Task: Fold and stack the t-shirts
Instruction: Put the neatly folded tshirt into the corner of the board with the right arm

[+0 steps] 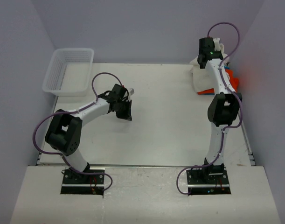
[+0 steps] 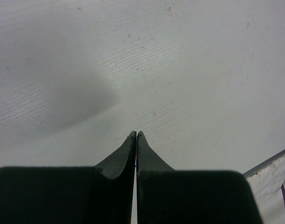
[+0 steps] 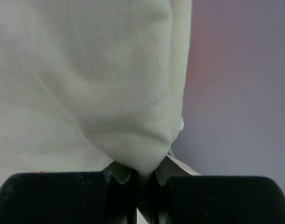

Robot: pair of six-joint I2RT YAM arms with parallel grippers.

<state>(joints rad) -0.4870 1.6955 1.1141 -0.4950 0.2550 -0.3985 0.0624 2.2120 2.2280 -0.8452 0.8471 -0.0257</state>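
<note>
A cream t-shirt (image 1: 199,77) hangs in a bunch at the table's far right corner. My right gripper (image 1: 213,46) is raised over it and shut on a fold of that cloth. In the right wrist view the cream t-shirt (image 3: 95,84) fills most of the frame, and the right gripper (image 3: 142,171) pinches its lowest bulge. An orange t-shirt (image 1: 231,77) lies under and beside the cream one, against the right wall. My left gripper (image 1: 126,110) hovers over the bare table left of centre; in its wrist view the left gripper (image 2: 136,134) is shut with nothing in it.
A white mesh basket (image 1: 70,70) stands at the far left corner of the table (image 1: 170,126). Purple walls close in the back and both sides. The right arm's elbow (image 1: 222,109) stands near the table's right edge.
</note>
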